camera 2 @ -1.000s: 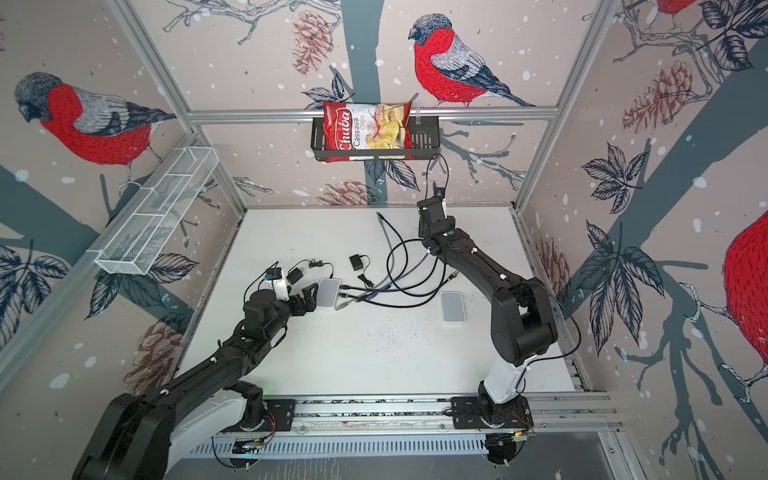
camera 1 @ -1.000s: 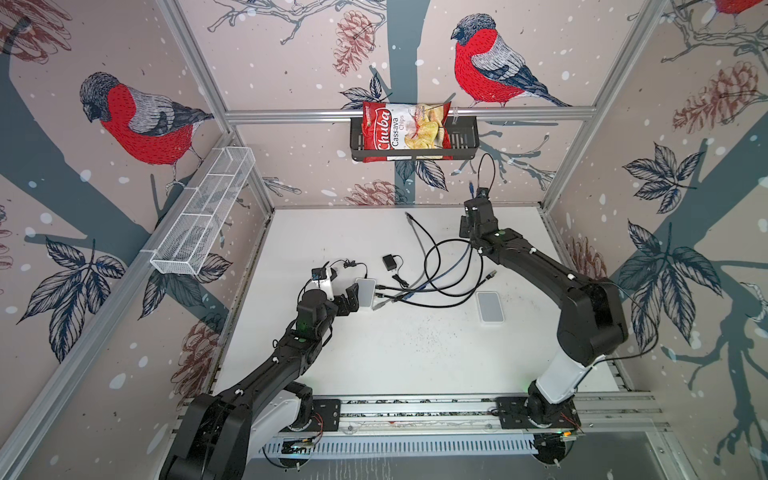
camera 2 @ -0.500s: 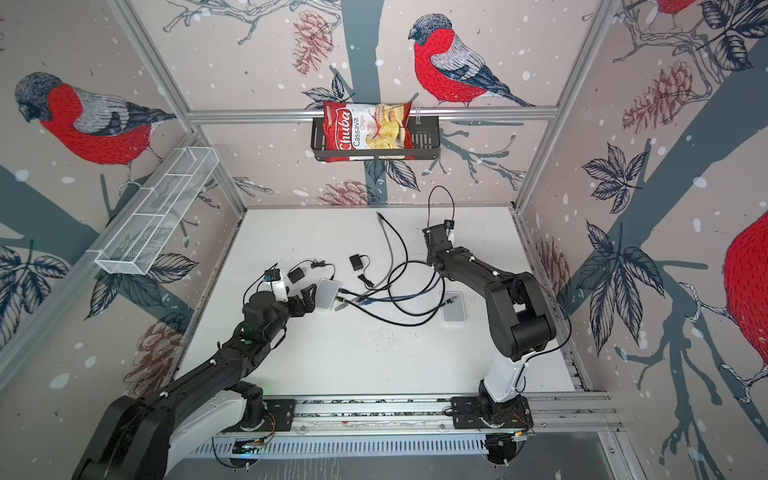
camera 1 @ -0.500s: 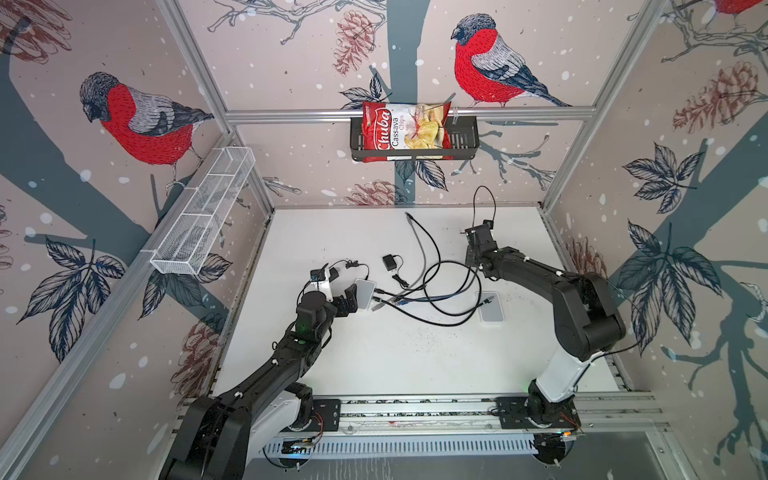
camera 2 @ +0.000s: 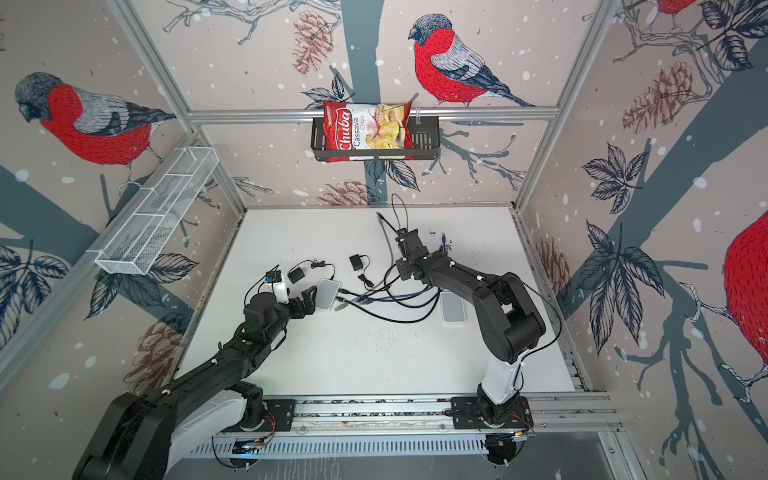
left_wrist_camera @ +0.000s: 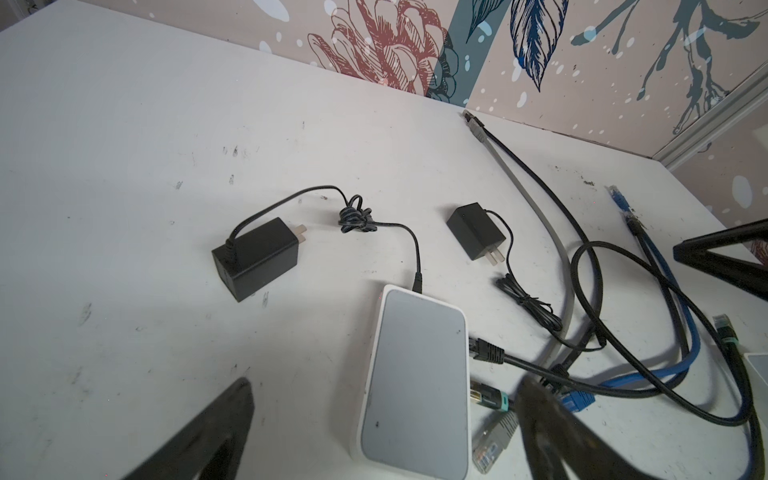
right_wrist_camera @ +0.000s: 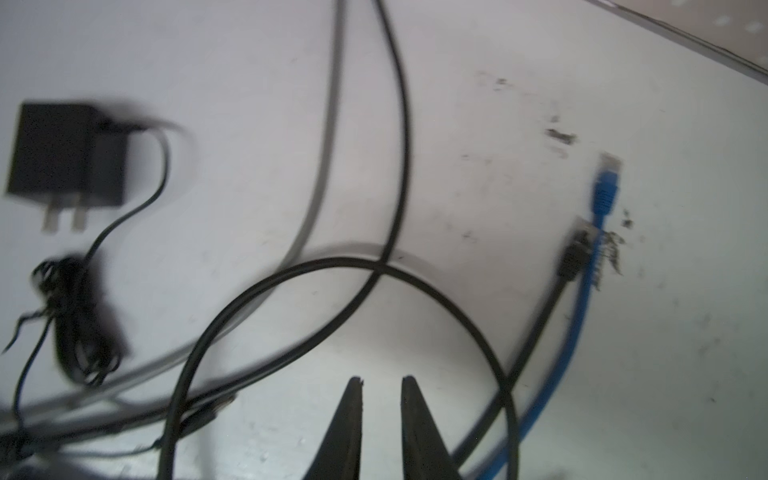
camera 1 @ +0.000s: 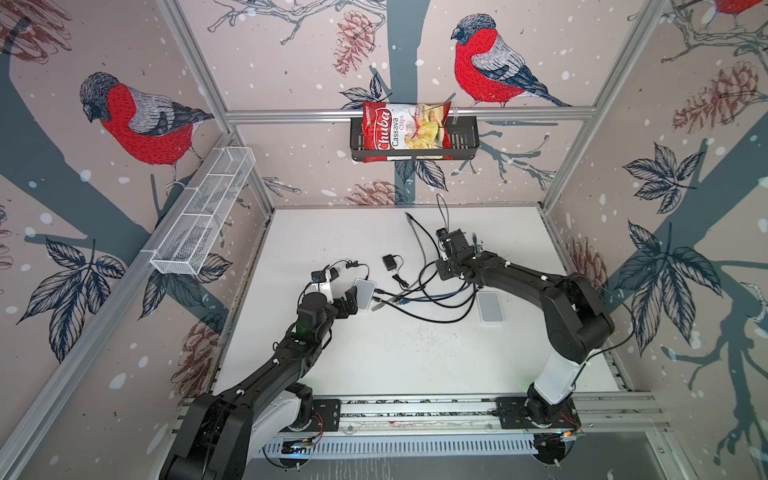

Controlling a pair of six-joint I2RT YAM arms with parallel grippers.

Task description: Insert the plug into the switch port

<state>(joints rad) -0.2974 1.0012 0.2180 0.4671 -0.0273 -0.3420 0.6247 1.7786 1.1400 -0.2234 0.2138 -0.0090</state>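
Lower and nearer the cabled switch [camera 1: 365, 293] than a second ago: right pincer [right_wrist_camera: 381, 380], down from the back wall and over the cable loops. Tips shut then, a narrow slit apart now, nothing between them. No change at the left pincer [left_wrist_camera: 384, 388]: spread wide astride that switch's end, not visibly touching it.

Likely step: reaching for a free plug. On the table [camera 1: 374, 365], side by side, well beyond the cabled switch toward the back wall: blue plug [right_wrist_camera: 606, 187] and black plug [right_wrist_camera: 575, 255], just past the right pincer.

Spread the tips wider before dropping. Take the plug by its boot, not the cable, with the latch left free. Steer clear of the black loop [right_wrist_camera: 332, 264] under the tips, or risk dragging the whole tangle. Clamp the switch with the left pincer before pushing; line up square with an empty port; press straight.

Count:
- Two white switches: second switch [camera 1: 489, 306] off the cabled one's port side, no plug visibly in it.
- Two black power adapters: corded adapter [left_wrist_camera: 257, 257] wired into the cabled switch, loose adapter [left_wrist_camera: 478, 230] behind it.
- Five network cables, as far as the tangle allows: grey, blue, three black.
- At the cabled switch's ports: seated plug [left_wrist_camera: 484, 353], and grey plug [left_wrist_camera: 494, 440] loose just beside.
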